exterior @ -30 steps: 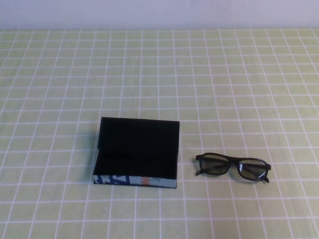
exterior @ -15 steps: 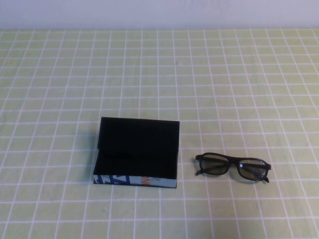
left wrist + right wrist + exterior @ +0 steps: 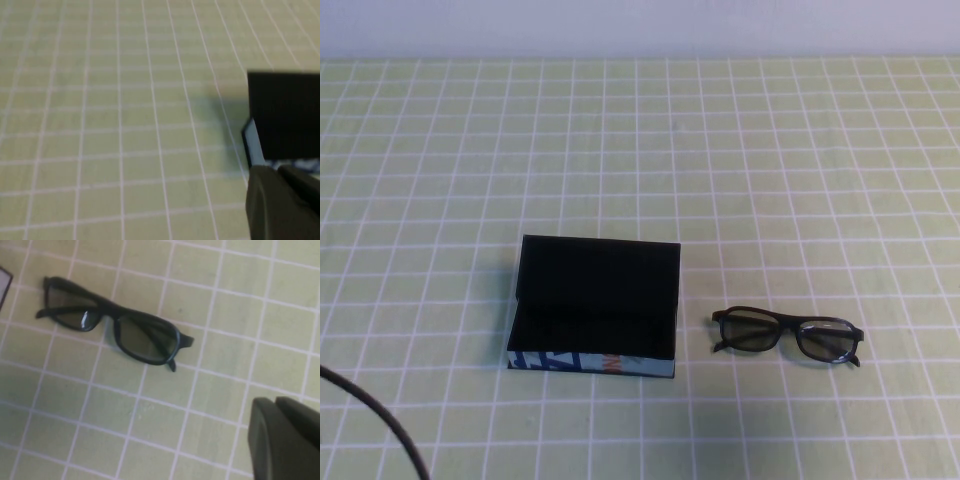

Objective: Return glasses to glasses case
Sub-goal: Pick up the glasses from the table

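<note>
Since 0.5 s ago, only a dark cable (image 3: 375, 420) has entered at 7 o'clock. Glasses (image 3: 787, 335) lie at 3 o'clock of the open glasses case (image 3: 595, 305), apart. Both my left gripper (image 3: 282, 205) and right gripper (image 3: 285, 440) hover (finger state: shut, empty). Thin folded temples could slip my pinch.

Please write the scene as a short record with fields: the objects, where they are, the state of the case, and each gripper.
glasses: black frame, lying on the table to the right of the case, apart from it
glasses case: lid open, nothing inside, pale blue front facing the robot
table: green checked cloth
left gripper: near the case, holding nothing, part seen only in the left wrist view
right gripper: above the table near the glasses, holding nothing
task state: glasses not yet in the case
</note>
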### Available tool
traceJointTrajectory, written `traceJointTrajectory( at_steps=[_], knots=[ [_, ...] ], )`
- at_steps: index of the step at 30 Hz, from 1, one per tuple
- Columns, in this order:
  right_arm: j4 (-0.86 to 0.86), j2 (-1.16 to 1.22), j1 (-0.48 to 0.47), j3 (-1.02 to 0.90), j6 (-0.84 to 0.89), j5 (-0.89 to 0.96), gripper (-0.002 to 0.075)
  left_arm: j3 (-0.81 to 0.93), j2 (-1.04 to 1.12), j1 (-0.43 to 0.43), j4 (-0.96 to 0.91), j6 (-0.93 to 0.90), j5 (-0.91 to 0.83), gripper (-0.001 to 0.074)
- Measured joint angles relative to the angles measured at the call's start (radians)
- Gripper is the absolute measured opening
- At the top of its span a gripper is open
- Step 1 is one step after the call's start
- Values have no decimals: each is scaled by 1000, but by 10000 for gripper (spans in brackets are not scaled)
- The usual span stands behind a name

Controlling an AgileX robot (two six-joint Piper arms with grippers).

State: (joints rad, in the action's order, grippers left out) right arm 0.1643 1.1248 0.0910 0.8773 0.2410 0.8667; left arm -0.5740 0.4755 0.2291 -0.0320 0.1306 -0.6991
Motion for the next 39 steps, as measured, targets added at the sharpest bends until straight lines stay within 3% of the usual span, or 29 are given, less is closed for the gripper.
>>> traceJointTrajectory(
  at_steps=[7,18,21,29,39],
  knots=[
    [8,253,103,224,153,121,-18,0,153,0,285,-257,-105,-3],
    [-13,419,210,355,484,95,-1,0,206,0,347,-294,-66,-3],
    [-18,440,212,359,510,48,55,0,206,0,350,-294,-53,-3],
    [25,519,212,359,522,-36,340,0,206,0,354,-294,-29,-3],
    [70,621,265,359,618,13,377,0,206,0,354,-294,-25,-3]
  ],
)
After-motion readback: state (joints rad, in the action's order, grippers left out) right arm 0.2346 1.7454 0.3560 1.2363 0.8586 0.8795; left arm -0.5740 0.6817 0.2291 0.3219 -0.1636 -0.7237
